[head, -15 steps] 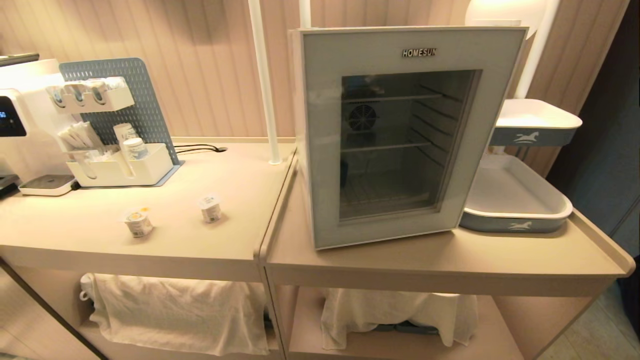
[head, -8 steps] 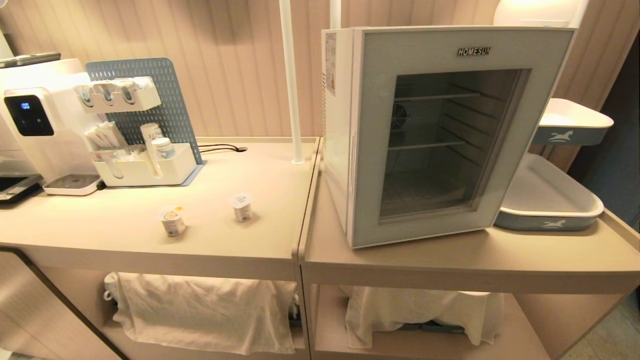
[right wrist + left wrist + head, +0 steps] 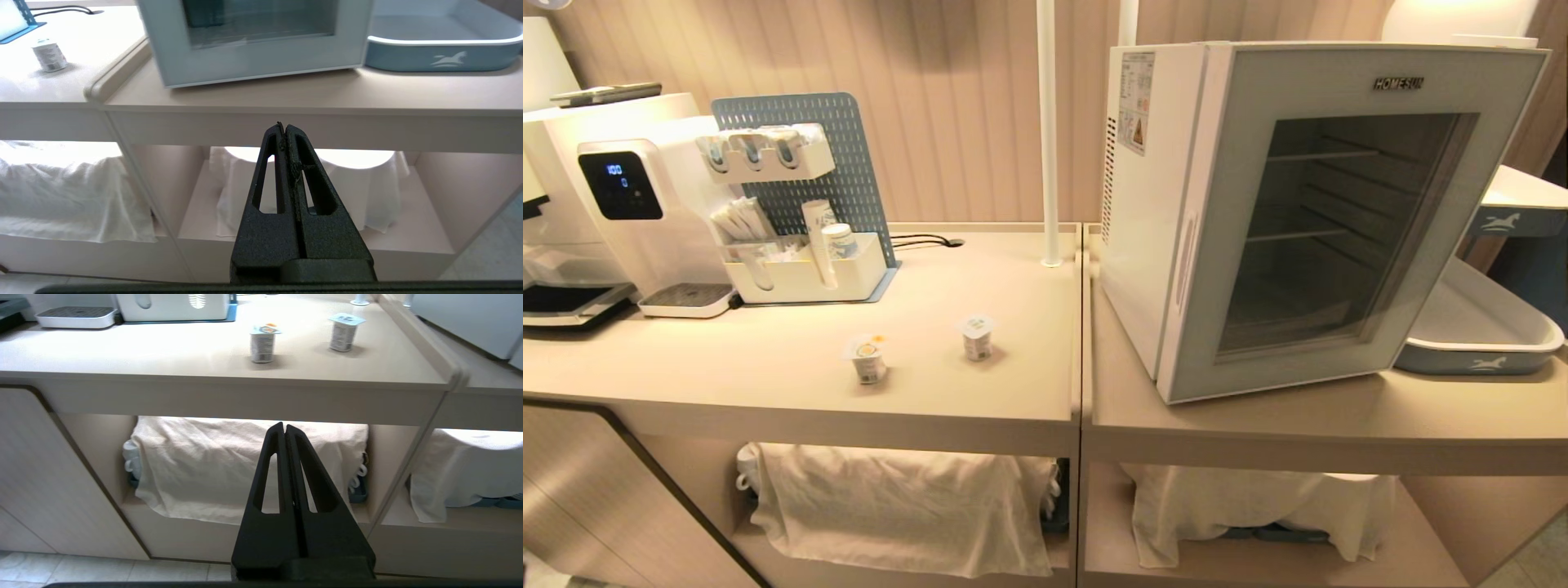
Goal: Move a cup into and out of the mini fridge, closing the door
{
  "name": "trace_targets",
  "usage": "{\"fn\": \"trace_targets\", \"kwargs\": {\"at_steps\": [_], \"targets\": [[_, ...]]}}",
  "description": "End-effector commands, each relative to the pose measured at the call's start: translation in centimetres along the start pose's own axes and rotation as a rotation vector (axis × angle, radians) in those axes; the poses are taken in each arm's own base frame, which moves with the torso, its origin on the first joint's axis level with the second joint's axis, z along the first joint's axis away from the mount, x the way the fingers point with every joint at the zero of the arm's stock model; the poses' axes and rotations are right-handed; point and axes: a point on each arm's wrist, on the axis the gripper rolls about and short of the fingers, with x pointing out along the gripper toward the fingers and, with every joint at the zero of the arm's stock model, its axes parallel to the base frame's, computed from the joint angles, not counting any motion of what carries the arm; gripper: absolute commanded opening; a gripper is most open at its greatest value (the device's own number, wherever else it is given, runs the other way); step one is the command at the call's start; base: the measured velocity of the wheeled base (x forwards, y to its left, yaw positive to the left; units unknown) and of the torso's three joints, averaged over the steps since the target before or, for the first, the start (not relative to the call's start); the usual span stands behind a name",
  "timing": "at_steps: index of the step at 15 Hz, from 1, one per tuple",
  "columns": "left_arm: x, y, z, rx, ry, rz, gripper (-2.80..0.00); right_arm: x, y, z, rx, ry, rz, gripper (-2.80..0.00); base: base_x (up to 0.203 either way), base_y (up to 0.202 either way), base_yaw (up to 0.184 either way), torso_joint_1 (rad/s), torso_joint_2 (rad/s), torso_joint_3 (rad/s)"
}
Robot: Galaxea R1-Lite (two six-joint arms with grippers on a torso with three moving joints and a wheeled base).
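Behind the door's tinted glass, the shelves show.

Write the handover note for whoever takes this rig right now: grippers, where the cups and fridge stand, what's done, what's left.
Left gripper: shut, empty, held low in front of the counter, below the counter edge.
Right gripper: shut, empty, low in front of the shelf under the mini fridge.
The fridge stands on the right counter section; its door is closed, and no cup shows through the glass on the wire shelves.
Two small sealed cups stand upright and apart on the left counter section: one nearer the front edge, one closer to the fridge.
Done: nothing visible yet.
Left: open the door, put a cup in, take it out, close the door.
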Motion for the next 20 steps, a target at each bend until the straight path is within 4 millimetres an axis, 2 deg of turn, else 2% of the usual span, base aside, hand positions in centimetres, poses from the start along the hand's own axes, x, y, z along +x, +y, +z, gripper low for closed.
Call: {"fn": "trace_targets", "kwargs": {"at_steps": [1, 20], "targets": [[0.0, 0.0, -0.01, 0.0, 0.0, -0.001, -2.8, 0.01, 0.0, 0.0, 0.0, 0.002, 0.001, -2.8, 0.0, 0.19, 0.001, 0.002, 0.0, 0.002], [0.0, 0.0, -0.01, -0.002, 0.0, 0.0, -2.8, 0.03, 0.0, 0.02, 0.006, -0.008, 0.0, -2.8, 0.0, 0.193, 0.001, 0.002, 0.0, 0.003]]}}
